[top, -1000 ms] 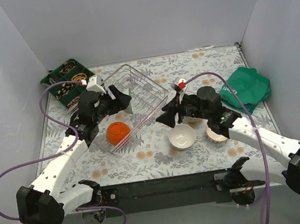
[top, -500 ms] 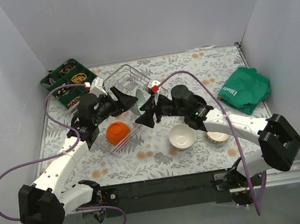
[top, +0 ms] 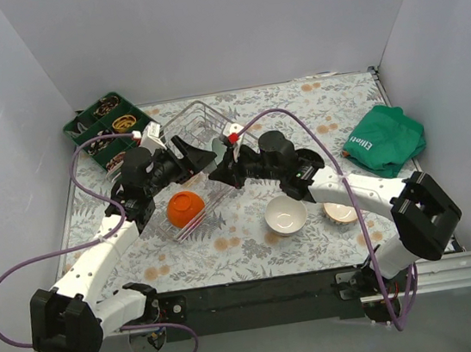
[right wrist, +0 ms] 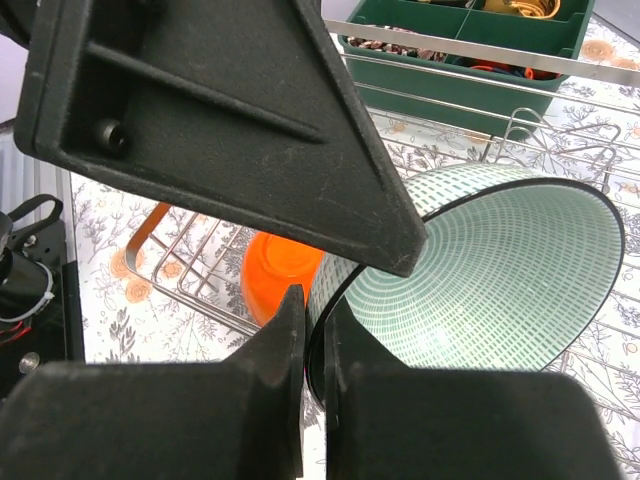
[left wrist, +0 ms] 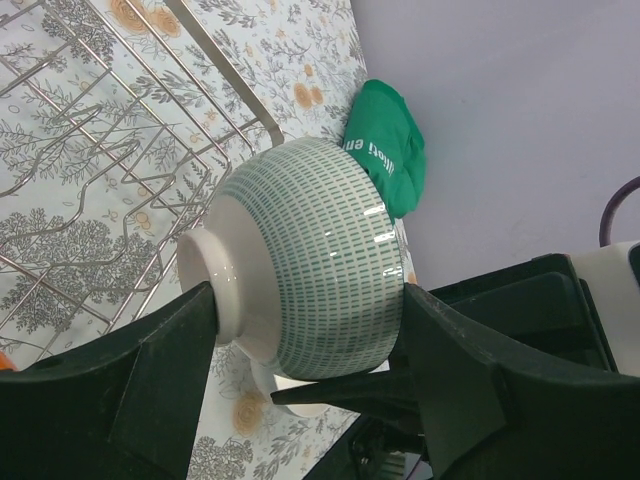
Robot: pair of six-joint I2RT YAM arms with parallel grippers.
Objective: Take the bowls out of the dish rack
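Grey walls enclose a table (top: 255,256) under a floral cloth, with the dish rack (top: 207,117) standing toward its far left. The green-patterned bowl (left wrist: 320,250) is off the wires, tipped on its side above the rack's right edge. The left gripper (left wrist: 305,310) is clamped across it, one finger against the foot and the other against the rim. The right gripper (right wrist: 312,305) has its fingers drawn almost together on either side of the same rim, apparently pinching it. An orange bowl (top: 185,207) lies upside down in the rack's near end, not yet unloaded. A white bowl (top: 286,215) and a tan bowl (top: 342,212) sit on the cloth to the right of the rack.

Risk noted: with two grips on one glazed bowl, a release by the left before the thin rim pinch is firm would likely drop the bowl onto the rack. Opposed pulls could twist it free. Held by the rim alone, its weight hangs to one side and may make it swing.

Not verifiable: pad contact on the rim's inner face, hidden by the left finger in the right wrist view. From above, both wrists cover the bowl and part of the rack, so any further bowls there cannot be confirmed. The tan bowl is partly covered by the right arm.
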